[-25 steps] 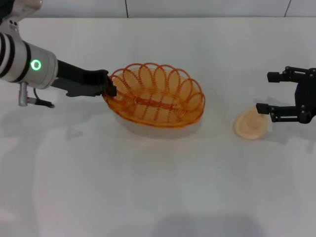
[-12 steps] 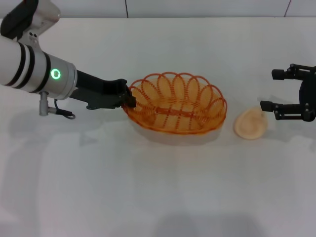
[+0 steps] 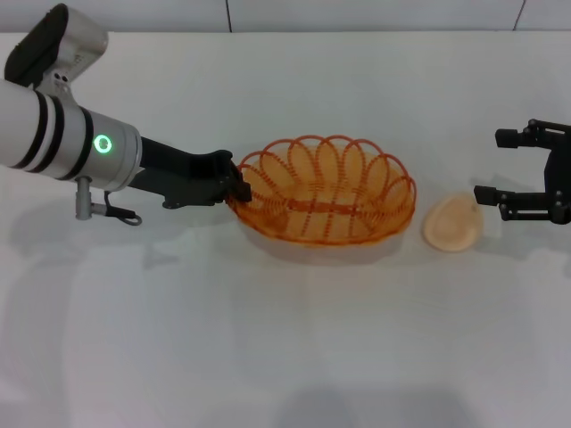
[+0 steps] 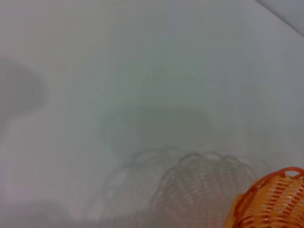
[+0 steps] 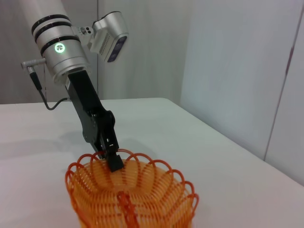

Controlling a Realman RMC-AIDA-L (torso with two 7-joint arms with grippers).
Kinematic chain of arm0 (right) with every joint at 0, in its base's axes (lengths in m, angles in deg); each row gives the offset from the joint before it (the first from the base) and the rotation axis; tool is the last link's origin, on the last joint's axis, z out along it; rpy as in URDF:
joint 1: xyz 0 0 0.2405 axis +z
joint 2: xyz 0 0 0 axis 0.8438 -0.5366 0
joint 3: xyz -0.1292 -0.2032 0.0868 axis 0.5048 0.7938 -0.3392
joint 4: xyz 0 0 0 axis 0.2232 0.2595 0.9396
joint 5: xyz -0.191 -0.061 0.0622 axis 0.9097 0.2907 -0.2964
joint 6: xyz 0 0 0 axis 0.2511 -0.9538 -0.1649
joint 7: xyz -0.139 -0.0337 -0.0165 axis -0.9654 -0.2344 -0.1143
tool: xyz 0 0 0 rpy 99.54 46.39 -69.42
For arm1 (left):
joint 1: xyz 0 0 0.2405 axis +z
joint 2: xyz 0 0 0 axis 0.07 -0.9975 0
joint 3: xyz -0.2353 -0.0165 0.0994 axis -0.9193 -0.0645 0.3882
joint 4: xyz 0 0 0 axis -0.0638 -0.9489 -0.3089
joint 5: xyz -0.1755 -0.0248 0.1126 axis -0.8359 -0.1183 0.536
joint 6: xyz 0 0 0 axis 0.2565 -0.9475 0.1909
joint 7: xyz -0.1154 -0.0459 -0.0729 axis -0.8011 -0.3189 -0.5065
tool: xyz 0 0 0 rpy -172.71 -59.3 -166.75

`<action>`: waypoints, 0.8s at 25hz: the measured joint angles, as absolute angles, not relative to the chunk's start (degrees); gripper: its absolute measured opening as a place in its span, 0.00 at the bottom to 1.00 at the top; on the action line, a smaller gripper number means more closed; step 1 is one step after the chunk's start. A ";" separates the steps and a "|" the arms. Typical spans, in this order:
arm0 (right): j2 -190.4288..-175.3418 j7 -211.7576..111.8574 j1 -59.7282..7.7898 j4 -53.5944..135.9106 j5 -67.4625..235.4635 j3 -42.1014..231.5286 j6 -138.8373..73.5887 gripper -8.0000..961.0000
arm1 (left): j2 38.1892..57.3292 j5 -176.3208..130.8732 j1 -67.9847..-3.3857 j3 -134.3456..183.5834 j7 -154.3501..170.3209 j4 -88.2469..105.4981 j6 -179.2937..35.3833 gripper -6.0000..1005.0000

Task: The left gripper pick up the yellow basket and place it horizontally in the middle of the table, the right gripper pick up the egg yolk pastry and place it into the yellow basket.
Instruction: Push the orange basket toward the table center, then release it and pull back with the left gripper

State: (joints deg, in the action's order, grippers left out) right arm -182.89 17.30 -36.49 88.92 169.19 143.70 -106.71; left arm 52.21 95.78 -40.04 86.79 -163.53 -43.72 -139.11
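Note:
The yellow basket (image 3: pixel 326 190) is an oval orange wire basket near the middle of the white table (image 3: pixel 285 339). My left gripper (image 3: pixel 237 187) is shut on the basket's left rim; the right wrist view shows this grip (image 5: pixel 114 161) on the basket (image 5: pixel 130 197). A corner of the basket shows in the left wrist view (image 4: pixel 273 202). The egg yolk pastry (image 3: pixel 453 224) lies on the table just right of the basket. My right gripper (image 3: pixel 500 169) is open, just right of the pastry and apart from it.
A wall with panel seams runs along the table's far edge (image 3: pixel 285 32). The basket's shadow falls on the table in the left wrist view (image 4: pixel 190 185).
My left gripper has carried the basket rightward and toward the table's middle, then slowed. The basket now sits close to the pastry. The right gripper has shifted slightly right.

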 joint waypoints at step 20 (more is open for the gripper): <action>-183.10 16.58 -36.55 88.91 169.23 143.69 -106.60 0.85 | 51.88 94.91 -40.03 86.29 -162.05 -41.37 -139.63 0.47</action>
